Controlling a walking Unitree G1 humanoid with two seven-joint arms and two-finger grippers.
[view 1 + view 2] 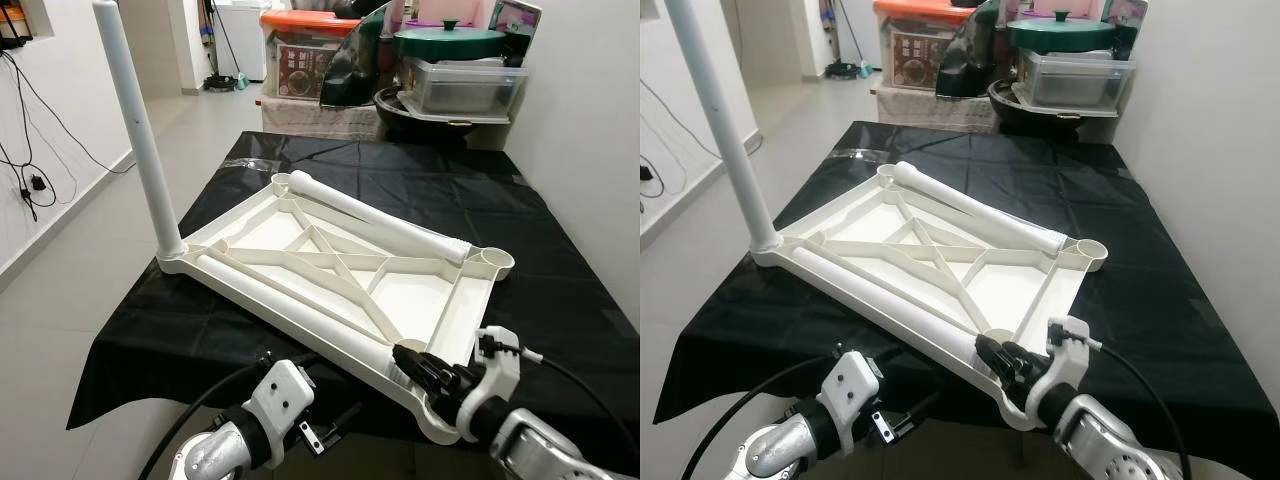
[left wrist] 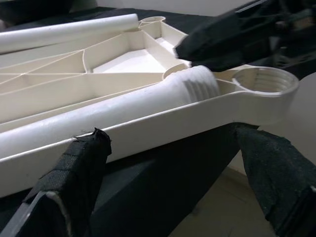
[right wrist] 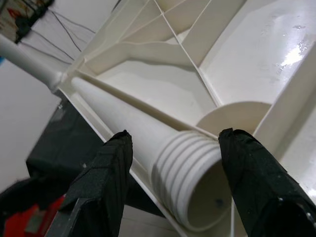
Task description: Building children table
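Tabletop [image 1: 420, 300], white plastic, lies upside down on black-covered table [image 1: 560, 300]. Right gripper [image 3: 173, 163]: fingers wide, straddling threaded end of loose leg [image 1: 300, 305], not closed. Left gripper [image 2: 173, 168] open below near edge. Far: second loose leg [image 1: 385, 218]; one fitted leg [image 1: 140, 130] upright. You have three sockets left.

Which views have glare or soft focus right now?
Right wrist view: glare patch on the tabletop underside; the black fingers soft, the threaded leg end fairly sharp. Left wrist view: near fingers blurred. Eye views: evenly lit; black cloth shows mild sheen.
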